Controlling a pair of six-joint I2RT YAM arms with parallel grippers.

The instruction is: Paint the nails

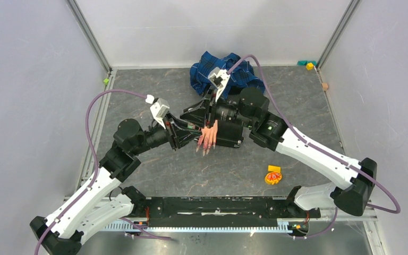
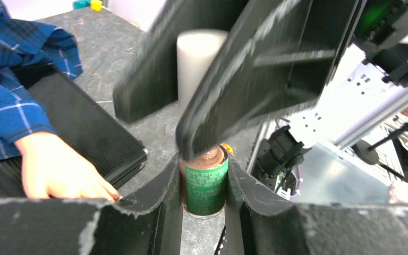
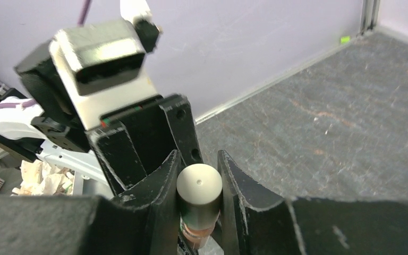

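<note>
A pale mannequin hand point(image 1: 210, 132) with a blue plaid sleeve point(image 1: 219, 69) rests on a black block; its long pink-red nails point(image 1: 205, 148) point toward the near edge. In the left wrist view one dark-red nail point(image 2: 116, 196) shows at a fingertip of the hand point(image 2: 58, 170). My left gripper point(image 2: 205, 187) is shut on a small polish bottle point(image 2: 206, 183) with a green label, held in the air above the table. My right gripper point(image 3: 199, 178) comes from the side and is shut on the bottle's white cap point(image 3: 199, 183). That white cap point(image 2: 197, 58) sits between the right gripper's fingers point(image 2: 276, 69).
The black ribbed block point(image 2: 85, 127) lies under the hand and sleeve. A yellow-orange object point(image 1: 272, 175) sits near the front right. Small coloured blocks point(image 1: 310, 65) lie in the back right corner, a green bit point(image 1: 106, 81) at the left wall.
</note>
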